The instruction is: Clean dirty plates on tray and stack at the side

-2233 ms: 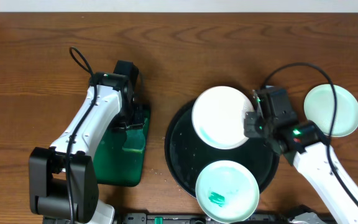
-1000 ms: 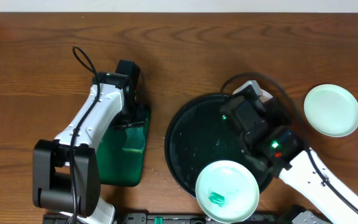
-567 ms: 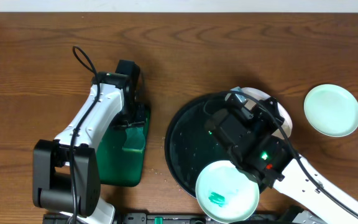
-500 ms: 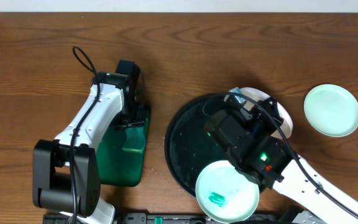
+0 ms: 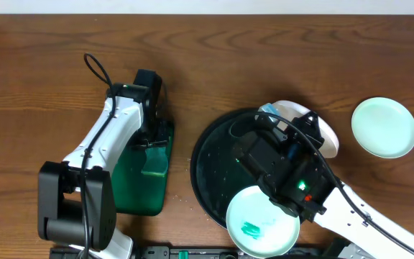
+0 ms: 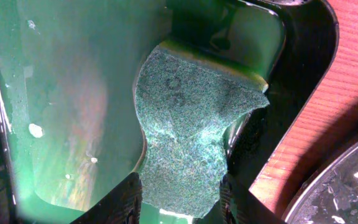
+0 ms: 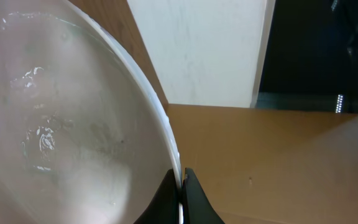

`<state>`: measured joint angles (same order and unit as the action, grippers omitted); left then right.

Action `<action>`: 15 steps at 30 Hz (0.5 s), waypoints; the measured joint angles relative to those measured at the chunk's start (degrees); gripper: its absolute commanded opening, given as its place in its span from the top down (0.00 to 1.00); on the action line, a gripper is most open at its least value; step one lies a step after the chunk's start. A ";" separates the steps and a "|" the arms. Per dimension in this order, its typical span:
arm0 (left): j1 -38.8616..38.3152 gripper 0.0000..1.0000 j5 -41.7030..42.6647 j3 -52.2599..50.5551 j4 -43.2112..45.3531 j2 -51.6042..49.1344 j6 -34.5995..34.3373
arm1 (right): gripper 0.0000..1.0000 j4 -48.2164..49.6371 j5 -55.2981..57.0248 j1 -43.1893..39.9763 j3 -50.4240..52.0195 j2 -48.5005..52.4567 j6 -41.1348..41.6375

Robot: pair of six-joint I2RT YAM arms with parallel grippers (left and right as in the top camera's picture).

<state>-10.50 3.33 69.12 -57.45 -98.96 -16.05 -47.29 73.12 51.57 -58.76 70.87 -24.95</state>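
Moved: right gripper (image 7: 180,186) tilted plate (image 7: 73,124) over tray (image 5: 210,173) | pinches rim; left gripper (image 6: 180,196) open over sponge (image 6: 185,137) | risk: wet rim slips.

We had the wooden table (image 5: 264,57) carrying the black tray (image 5: 213,167), a green tray (image 5: 141,193), and one plate (image 5: 384,127) alone at the right.
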 measured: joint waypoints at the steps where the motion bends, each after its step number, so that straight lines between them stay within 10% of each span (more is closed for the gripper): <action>1: 0.00 0.58 -0.02 0.00 0.00 0.00 0.00 | 0.99 0.07 0.02 0.09 0.00 0.00 0.00; 15: 0.00 0.62 0.42 -0.02 1.68 -4.50 1.36 | 0.99 1.51 0.22 0.26 0.00 0.00 -0.04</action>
<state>-10.50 3.75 69.10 -55.77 -103.46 -14.70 -45.78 73.34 51.83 -58.76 70.87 -24.99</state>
